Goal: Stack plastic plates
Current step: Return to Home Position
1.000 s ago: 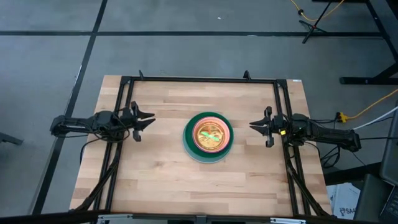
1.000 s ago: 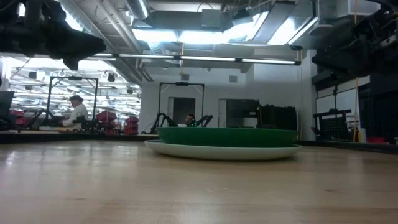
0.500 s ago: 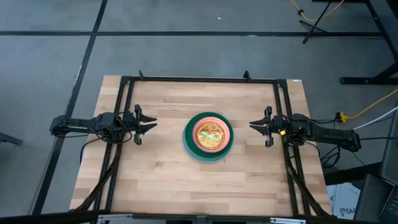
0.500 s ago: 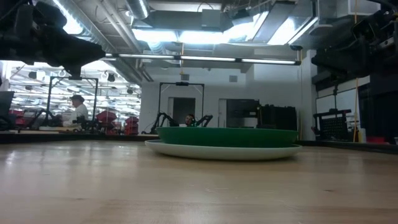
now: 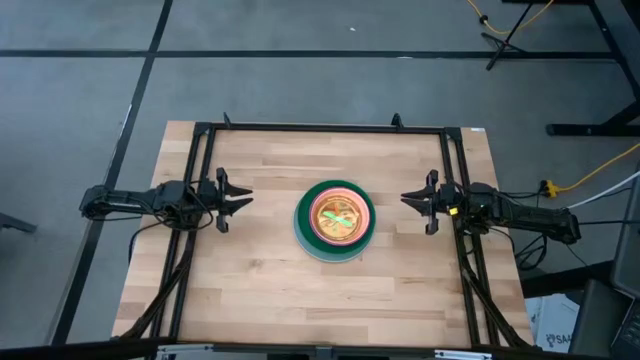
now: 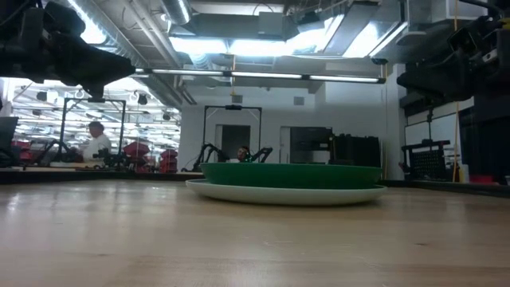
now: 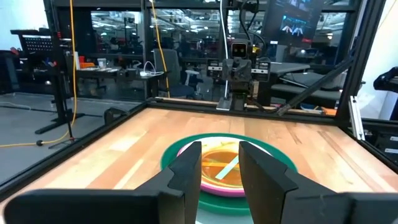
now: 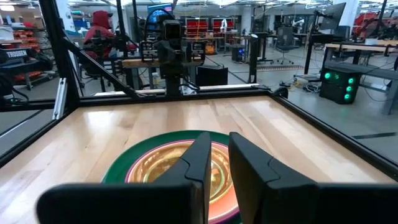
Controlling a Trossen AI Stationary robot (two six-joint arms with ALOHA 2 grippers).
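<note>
The plastic plates [image 5: 335,220] sit nested in one stack at the table's middle. A light blue plate [image 6: 287,194] rests on the wood, with the dark green plate [image 6: 291,174] in it. Above come a magenta rim [image 8: 134,167], an orange plate [image 8: 163,163] and translucent lime green on top. My left gripper [image 5: 246,199] hovers left of the stack, pointing at it, its fingers [image 7: 193,163] narrowly open. My right gripper [image 5: 404,199] hovers to the right, facing the stack, with a slim gap [image 8: 217,137] between its fingers. Neither touches a plate.
A black metal frame [image 5: 320,128] runs along the table's far, left and right sides. Bare wood lies around the stack on all sides. People sit in the room behind the table [image 6: 96,143].
My left gripper has dropped a little and levelled out, then held still. The plates and my right gripper have not moved.
</note>
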